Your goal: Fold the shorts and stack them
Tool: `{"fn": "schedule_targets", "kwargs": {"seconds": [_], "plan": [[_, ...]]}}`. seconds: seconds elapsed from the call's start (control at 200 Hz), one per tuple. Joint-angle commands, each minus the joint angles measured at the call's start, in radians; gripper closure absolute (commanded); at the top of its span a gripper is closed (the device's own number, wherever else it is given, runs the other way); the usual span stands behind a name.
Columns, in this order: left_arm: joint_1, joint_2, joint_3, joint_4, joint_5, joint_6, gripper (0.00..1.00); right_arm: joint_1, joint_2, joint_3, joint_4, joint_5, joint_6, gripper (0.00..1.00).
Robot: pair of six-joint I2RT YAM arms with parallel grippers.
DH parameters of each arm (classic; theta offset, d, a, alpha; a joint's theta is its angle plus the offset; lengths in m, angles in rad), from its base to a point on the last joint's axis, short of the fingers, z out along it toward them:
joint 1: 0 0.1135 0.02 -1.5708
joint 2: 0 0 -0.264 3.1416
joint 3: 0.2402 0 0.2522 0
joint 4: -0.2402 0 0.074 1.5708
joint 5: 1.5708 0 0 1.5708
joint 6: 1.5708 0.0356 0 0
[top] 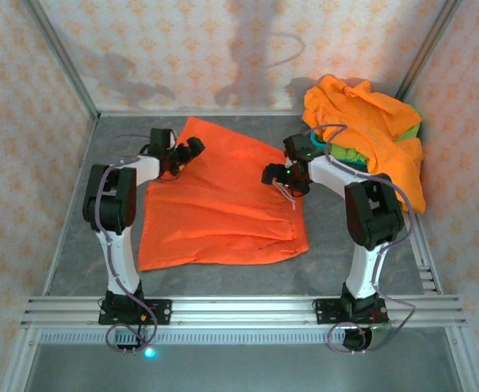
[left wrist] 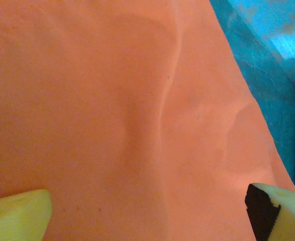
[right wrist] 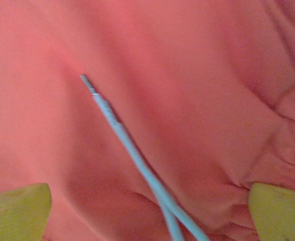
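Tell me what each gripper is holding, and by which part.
Nothing is held. The left gripper and the right gripper both stand open over the spread orange shorts, with no cloth pinched between their fingers.

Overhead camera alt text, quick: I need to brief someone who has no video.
An orange pair of shorts lies spread flat on the grey table, with the left gripper open over its far-left corner and the right gripper open over its right edge. At the far right, a heap of orange shorts and a lime-green pair overflows a teal basket.
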Motion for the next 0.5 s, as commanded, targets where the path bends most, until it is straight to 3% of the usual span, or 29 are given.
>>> {"fn": "schedule_targets", "kwargs": {"seconds": [0.0,0.32,0.495], "plan": [[0.044,-0.014,-0.066,-0.002,-0.043,0.004,0.00,0.016,0.061,0.082,-0.033,0.010,-0.022,0.00],[0.074,0.035,0.026,-0.008,-0.031,0.012,0.00,0.008,0.307,0.453,-0.185,0.126,-0.002,0.00],[0.072,0.038,0.099,-0.013,-0.009,0.010,0.00,-0.018,0.416,0.613,-0.235,0.128,0.077,0.00]]}}
